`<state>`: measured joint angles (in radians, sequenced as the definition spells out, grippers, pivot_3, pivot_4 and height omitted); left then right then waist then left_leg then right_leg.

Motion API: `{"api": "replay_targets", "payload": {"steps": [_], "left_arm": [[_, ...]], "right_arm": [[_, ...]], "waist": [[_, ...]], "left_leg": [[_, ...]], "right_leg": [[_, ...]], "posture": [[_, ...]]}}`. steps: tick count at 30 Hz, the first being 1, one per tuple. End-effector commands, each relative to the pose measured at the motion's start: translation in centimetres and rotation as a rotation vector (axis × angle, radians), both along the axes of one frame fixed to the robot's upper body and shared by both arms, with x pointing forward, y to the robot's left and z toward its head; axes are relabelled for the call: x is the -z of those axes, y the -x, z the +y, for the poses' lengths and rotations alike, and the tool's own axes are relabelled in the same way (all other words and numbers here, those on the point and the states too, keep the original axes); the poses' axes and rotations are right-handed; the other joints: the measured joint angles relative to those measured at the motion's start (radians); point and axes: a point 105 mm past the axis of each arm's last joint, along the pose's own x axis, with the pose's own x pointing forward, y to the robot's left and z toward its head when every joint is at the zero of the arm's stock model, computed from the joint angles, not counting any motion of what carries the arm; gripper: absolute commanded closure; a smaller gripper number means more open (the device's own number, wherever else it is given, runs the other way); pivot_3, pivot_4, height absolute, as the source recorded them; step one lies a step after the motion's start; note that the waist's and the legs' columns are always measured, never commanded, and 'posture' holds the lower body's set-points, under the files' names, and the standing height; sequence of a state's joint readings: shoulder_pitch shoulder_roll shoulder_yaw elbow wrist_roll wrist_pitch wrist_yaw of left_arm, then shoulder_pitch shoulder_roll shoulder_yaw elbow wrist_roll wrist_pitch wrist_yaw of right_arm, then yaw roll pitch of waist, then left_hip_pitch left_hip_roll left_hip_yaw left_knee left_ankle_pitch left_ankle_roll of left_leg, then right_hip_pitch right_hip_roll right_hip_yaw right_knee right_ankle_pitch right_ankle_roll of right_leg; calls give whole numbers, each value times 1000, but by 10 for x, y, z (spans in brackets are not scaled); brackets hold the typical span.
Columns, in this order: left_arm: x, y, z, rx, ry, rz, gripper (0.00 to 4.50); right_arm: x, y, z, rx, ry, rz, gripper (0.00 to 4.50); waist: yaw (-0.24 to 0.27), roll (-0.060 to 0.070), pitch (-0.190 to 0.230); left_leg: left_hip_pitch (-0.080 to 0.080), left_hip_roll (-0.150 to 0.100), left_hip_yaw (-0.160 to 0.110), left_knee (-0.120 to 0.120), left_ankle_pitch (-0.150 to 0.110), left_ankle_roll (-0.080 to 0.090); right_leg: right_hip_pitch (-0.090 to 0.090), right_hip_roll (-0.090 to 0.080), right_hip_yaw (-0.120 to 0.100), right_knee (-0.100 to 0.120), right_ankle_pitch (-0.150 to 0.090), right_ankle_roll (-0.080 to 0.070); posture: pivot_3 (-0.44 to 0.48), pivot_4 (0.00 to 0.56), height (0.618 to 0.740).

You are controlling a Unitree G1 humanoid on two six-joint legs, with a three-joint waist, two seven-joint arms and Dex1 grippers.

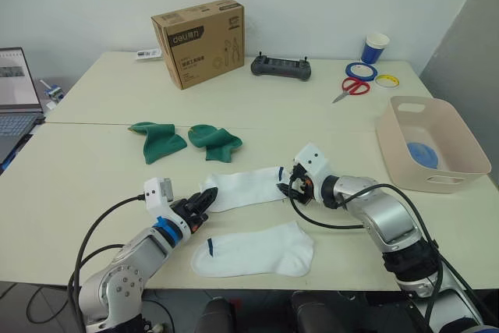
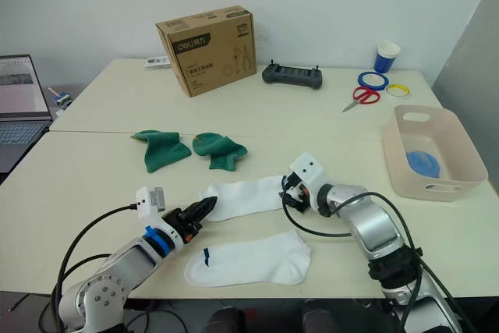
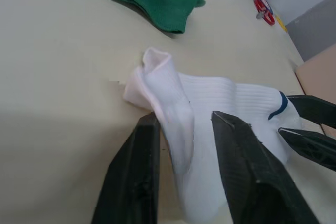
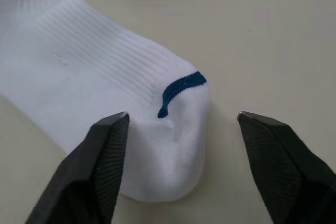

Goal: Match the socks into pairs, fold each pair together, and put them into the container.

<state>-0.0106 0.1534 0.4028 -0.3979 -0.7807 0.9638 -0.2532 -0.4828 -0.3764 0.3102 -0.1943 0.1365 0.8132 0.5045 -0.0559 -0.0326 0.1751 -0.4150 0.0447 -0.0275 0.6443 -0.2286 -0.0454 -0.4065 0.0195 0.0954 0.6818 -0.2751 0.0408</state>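
My left gripper [image 1: 206,202] reaches forward and inward from the near left, low over the surface, its fingers [image 3: 137,171] parted around white fabric. My right gripper [image 1: 287,186] reaches inward from the near right, forearm angled left, fingers [image 4: 107,150] spread wide apart.

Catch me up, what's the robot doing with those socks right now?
Both grippers are working the upper white ankle sock. The left gripper has its black fingers partly open around one end, while the right gripper sits open around the other end, the one with the blue mark. A second white ankle sock lies flat nearer the table edge. Two dark green socks lie apart farther back, untouched. The pinkish-beige plastic tub on the robot's right holds something light blue, likely the blue pair.
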Motion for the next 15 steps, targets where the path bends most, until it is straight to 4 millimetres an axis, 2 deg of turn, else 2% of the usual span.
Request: {"api": "replay_targets", "payload": {"steps": [1, 5, 12, 15], "left_arm": [[-9, 3, 7, -27, -11, -41, 1573], [-4, 0, 8, -20, -37, -17, 381], [-3, -11, 4, -7, -54, -15, 381], [2, -11, 0, 21, -47, 8, 991]], "right_arm": [[-22, 8, -3, -20, -30, -88, 0], [-35, 24, -1, -72, -63, -144, 0], [-53, 52, -4, -178, -89, -200, 0], [-55, 54, -5, -176, -79, -210, 0]], "waist": [[0, 0, 0], [0, 0, 0], [0, 0, 0], [0, 0, 0]], "left_leg": [[0, 0, 0, 0, 0, 0], [0, 0, 0, 0, 0, 0], [1, 0, 0, 0, 0, 0], [1, 0, 0, 0, 0, 0]], "right_leg": [[0, 0, 0, 0, 0, 0], [0, 0, 0, 0, 0, 0], [0, 0, 0, 0, 0, 0], [0, 0, 0, 0, 0, 0]], "posture": [[0, 150, 723], [0, 150, 723], [0, 150, 723], [0, 150, 723]]}}
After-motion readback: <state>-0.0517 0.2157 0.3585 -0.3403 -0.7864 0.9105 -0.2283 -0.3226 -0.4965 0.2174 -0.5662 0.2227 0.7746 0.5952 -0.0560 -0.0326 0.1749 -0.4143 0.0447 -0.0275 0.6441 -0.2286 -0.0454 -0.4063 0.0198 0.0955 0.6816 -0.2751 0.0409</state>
